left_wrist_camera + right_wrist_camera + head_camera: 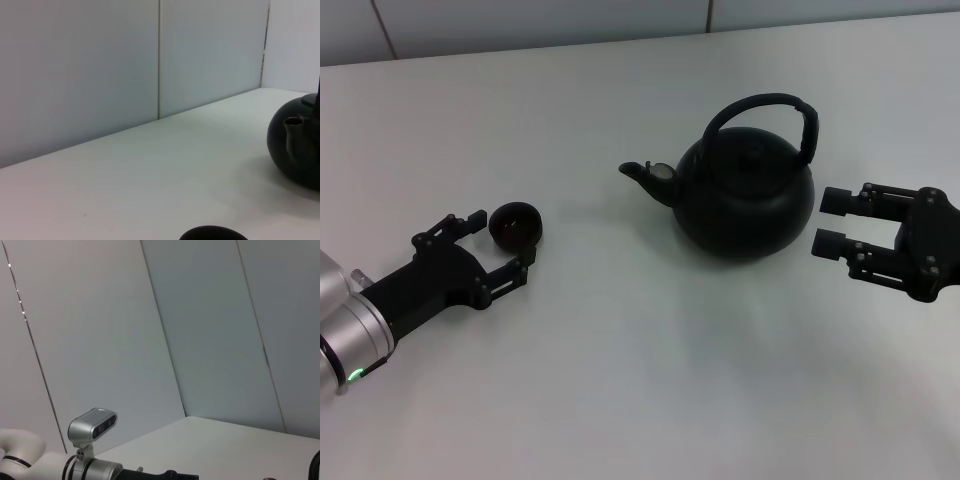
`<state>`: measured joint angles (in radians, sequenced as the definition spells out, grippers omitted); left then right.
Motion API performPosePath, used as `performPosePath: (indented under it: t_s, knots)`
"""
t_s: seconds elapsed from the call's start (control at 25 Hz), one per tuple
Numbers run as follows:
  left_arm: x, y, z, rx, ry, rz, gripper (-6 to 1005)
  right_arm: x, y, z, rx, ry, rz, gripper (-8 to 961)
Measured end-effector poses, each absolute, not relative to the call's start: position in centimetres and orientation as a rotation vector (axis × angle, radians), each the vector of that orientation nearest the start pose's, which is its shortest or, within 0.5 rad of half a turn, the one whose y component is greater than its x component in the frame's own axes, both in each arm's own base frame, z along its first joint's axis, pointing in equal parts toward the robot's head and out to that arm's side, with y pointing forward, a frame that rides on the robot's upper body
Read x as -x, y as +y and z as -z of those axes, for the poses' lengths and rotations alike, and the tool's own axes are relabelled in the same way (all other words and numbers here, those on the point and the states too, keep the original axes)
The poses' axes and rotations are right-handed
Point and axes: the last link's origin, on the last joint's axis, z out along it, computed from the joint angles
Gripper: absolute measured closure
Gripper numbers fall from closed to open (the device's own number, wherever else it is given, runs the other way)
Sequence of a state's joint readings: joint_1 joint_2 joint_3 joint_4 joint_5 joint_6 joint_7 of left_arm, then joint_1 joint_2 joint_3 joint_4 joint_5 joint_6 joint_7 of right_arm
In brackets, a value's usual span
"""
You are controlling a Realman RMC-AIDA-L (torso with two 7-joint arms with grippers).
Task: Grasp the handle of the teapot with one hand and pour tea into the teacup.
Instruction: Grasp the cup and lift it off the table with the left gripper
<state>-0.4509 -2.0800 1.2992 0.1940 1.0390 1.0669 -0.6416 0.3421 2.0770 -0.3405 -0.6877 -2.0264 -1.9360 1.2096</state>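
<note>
While the round matte-black teapot (745, 200) sits mid-bench, looking heavy and rigid, its arched black handle (807, 128) offers a ribbed right side for gripping. Right hand (831, 222) waits spread beside it; left hand (504, 241) brackets the tiny black teacup (514, 223), fingers spread.

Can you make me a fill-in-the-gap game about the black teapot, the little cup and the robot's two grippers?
1. The teapot has its spout pointing toward the robot's ____ side.
2. The teacup sits between the fingers of the ____ gripper, which are spread around it.
3. The right gripper is open beside the teapot and is holding ____.
4. The handle arches ____ the teapot's lid.

Missing words: left; left; nothing; over
</note>
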Motion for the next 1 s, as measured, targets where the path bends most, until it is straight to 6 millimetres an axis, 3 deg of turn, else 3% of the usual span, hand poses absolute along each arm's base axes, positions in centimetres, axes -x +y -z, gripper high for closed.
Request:
performPosePath:
  t_s: [1.0]
  knots:
    - [31.25, 31.13, 8.0, 2.39, -0.492, 0.525, 188, -30.14, 24.72, -4.59, 2.559, 0.567, -1.048, 395]
